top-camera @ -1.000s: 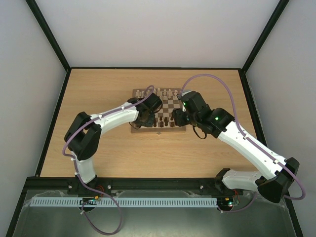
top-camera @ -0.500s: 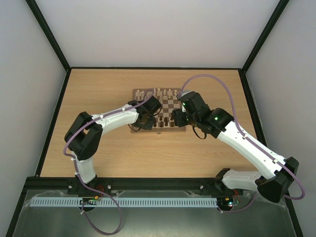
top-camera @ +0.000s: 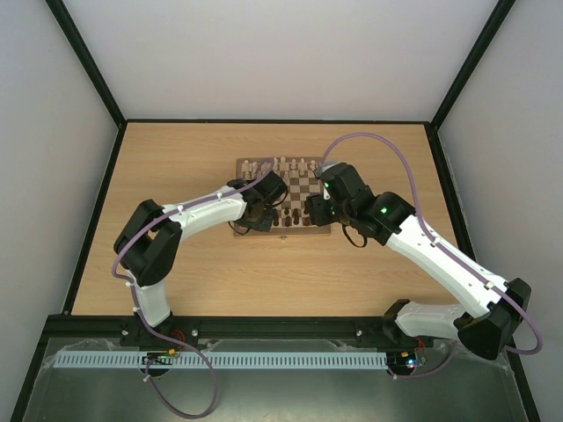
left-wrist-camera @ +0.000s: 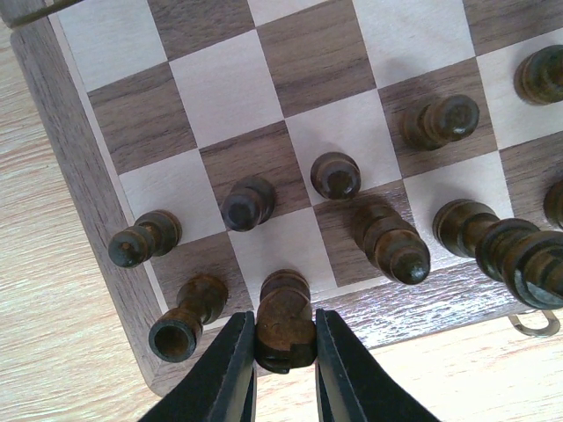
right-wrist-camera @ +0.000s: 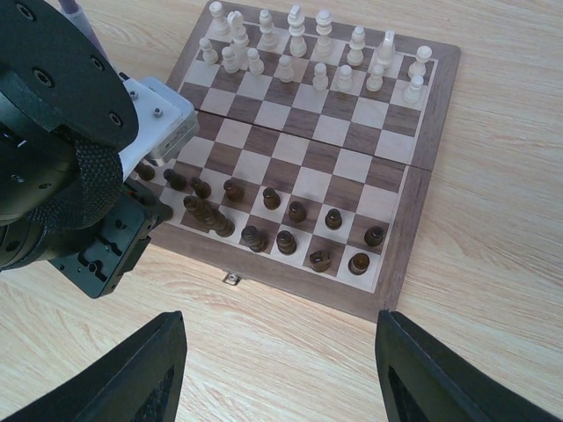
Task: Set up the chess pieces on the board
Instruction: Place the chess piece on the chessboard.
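The left gripper (left-wrist-camera: 283, 365) is closed tight on one dark piece (left-wrist-camera: 283, 321), with a finger against either side. The held piece is in the near row of the board (right-wrist-camera: 290, 154), second square from the left corner, beside the corner piece (left-wrist-camera: 173, 332). The remaining dark chess pieces (right-wrist-camera: 297, 211) occupy the two near rows, some leaning. The cream pieces (right-wrist-camera: 297, 18) fill the far rows. The right gripper (right-wrist-camera: 281, 378) hangs over the table (right-wrist-camera: 493, 290) just near of the front clasp (right-wrist-camera: 230, 279). Its jaws are wide apart and hold nothing.
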`<act>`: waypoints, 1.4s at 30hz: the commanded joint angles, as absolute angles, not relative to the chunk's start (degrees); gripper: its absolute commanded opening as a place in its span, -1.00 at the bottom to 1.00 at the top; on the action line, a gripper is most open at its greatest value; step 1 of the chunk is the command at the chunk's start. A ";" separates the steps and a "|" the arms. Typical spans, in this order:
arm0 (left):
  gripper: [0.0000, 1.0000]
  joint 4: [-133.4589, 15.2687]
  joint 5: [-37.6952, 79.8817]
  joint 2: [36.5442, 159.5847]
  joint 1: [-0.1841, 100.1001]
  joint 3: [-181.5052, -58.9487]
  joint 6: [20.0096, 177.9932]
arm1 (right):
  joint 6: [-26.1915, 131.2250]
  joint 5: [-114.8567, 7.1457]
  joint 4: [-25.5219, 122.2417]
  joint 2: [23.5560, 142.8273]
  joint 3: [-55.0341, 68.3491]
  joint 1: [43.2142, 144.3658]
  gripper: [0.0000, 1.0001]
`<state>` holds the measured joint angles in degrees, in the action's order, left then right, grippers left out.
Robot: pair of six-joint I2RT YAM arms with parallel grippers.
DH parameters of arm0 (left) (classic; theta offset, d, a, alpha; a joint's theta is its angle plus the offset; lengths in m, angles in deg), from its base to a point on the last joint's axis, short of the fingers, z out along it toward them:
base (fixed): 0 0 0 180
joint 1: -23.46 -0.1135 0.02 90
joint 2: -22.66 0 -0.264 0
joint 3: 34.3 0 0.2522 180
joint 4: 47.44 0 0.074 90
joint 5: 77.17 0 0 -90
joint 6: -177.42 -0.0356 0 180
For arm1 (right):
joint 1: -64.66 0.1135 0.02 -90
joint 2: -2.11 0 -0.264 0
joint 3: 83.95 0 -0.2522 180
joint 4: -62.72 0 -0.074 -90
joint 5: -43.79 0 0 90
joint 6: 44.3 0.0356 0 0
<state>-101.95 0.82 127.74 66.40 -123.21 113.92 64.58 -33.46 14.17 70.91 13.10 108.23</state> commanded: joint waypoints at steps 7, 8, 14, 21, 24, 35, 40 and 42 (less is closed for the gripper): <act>-0.68 -101.95 0.70 126.55 66.16 -123.16 114.10 | 64.34 -33.71 13.80 71.63 13.21 108.16 0.19; -0.68 -101.86 0.70 126.80 66.17 -123.20 114.01 | 64.33 -33.73 13.84 71.68 13.29 108.15 0.19; -0.68 -101.54 0.60 127.99 66.17 -123.37 113.88 | 64.36 -33.80 13.76 71.64 13.38 108.17 0.20; -0.68 -101.50 0.35 128.09 66.17 -123.43 113.87 | 64.38 -33.95 13.70 71.59 13.21 108.17 0.20; -0.68 -101.34 0.50 128.38 66.17 -123.59 113.79 | 64.34 -34.02 13.79 71.46 13.30 108.13 0.20; -0.67 -101.30 0.40 129.92 66.17 -124.86 113.35 | 64.25 -34.24 13.89 71.63 13.45 108.17 0.20; -0.65 -101.35 0.43 130.45 66.14 -125.38 113.24 | 64.18 -34.39 13.97 71.72 13.47 108.17 0.20; -0.62 -101.55 0.42 130.57 66.14 -125.58 113.19 | 64.17 -34.36 13.95 71.67 13.56 108.12 0.20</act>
